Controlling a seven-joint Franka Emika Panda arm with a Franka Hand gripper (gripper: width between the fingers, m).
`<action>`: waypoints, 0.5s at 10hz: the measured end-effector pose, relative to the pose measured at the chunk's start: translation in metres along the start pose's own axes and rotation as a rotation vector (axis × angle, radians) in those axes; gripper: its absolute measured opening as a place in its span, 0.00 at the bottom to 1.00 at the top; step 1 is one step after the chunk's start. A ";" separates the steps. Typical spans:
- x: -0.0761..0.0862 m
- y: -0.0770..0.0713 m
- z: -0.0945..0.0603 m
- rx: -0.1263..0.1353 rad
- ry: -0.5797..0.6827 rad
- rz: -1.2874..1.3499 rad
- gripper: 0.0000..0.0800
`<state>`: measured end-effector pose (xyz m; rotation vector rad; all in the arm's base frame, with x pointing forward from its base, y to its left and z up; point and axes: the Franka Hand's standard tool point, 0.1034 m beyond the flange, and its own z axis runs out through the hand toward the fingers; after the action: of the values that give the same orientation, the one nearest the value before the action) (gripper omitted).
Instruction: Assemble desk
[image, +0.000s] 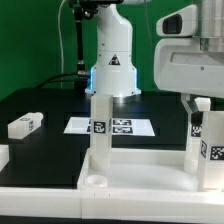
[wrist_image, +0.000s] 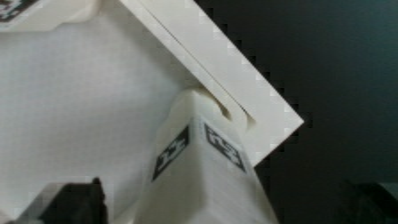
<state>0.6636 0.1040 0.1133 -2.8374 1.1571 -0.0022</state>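
Starting at the tabletop (image: 140, 172), flat on the black table (image: 50, 105) in the foreground, we see two corner legs (image: 100, 125) upright and a third leg (image: 201, 135) (at the exterior view's right) standing between the gripper's (wrist_image: 222, 208) spread jaws, untouched, with a loose leg (image: 25, 124) and the marker board (image: 110, 126) beyond.

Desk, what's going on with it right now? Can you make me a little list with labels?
tabletop: white, lying flat on the black table, rim up
standing legs: three, upright on the tabletop, a left leg, a right leg between the jaws and a third at the front-right corner
loose leg: lying on its side at the exterior view's left
empty socket: near corner, no leg in it
jaws: open, one on each side of the right leg
marker board: flat behind the desk
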 end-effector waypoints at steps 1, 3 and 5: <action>0.000 0.000 0.000 0.000 0.000 -0.093 0.81; 0.001 0.001 0.000 -0.001 0.001 -0.262 0.81; 0.001 -0.001 -0.002 -0.013 0.017 -0.448 0.81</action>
<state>0.6647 0.1041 0.1149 -3.0435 0.5026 -0.0442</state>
